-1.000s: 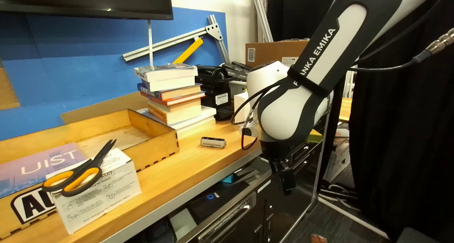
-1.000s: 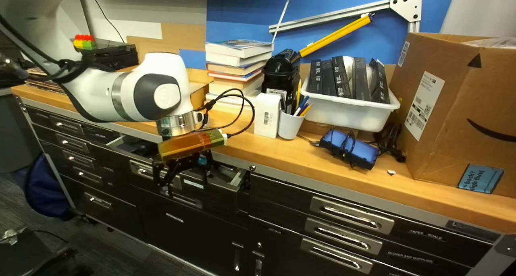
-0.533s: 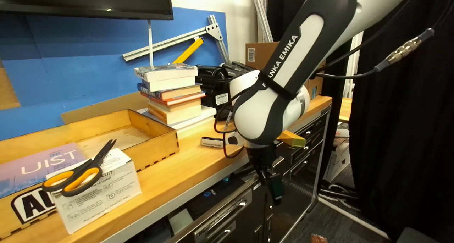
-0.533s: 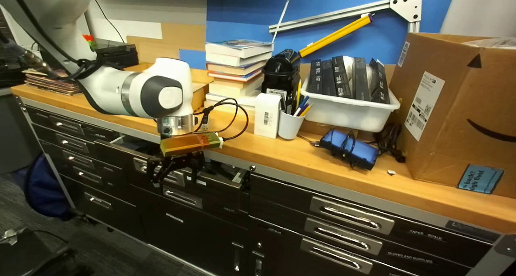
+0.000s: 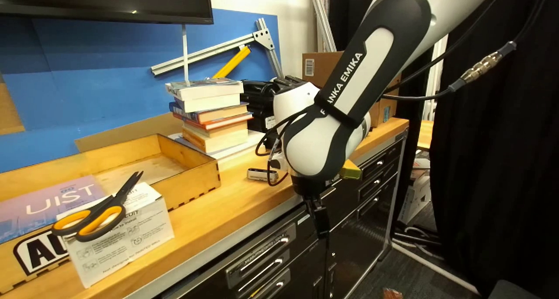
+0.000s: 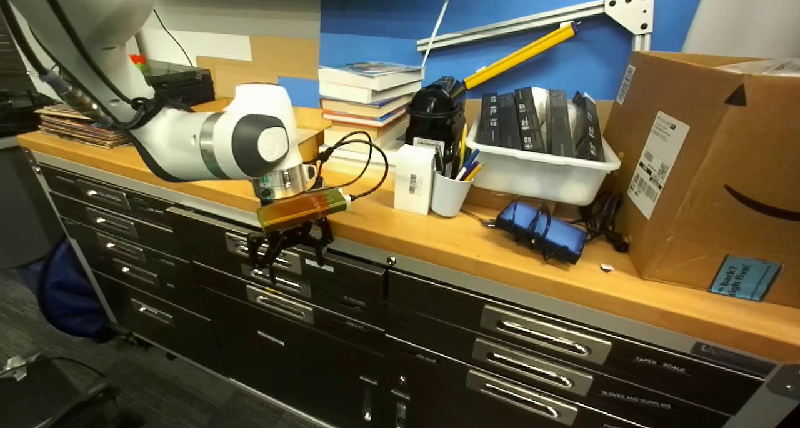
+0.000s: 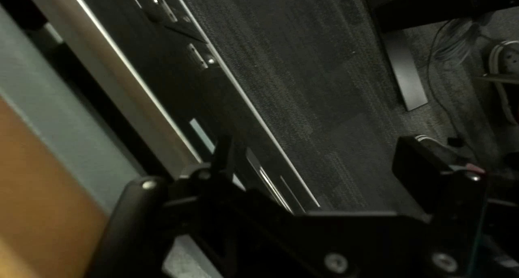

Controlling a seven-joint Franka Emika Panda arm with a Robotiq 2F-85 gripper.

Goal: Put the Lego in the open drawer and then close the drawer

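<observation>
The dark grey drawer [image 5: 218,268] is pushed in almost flush under the bench in both exterior views [image 6: 359,285]. In the wrist view a narrow dark gap shows between the bench edge and the drawer's top rim [image 7: 117,83]. The drawer's inside is hidden. The Lego is mostly hidden behind my arm. My gripper [image 7: 320,164] is open and empty, its fingers wide apart. It points down in front of the drawer's handle area in both exterior views [image 5: 322,229] [image 6: 295,270]. One finger [image 7: 223,156] overlaps the drawer front; I cannot tell whether it touches.
On the bench are a wooden tray [image 5: 192,183], scissors [image 5: 102,214] on a white box [image 5: 131,242], a small black-and-grey block [image 5: 257,175] and a book stack [image 6: 369,103]. A pen cup [image 6: 449,195] stands farther along. More drawer handles [image 6: 281,306] lie below.
The drawer has slid inward from clearly open to almost shut, and its contents no longer show. My gripper has moved toward the bench with it, staying open.
</observation>
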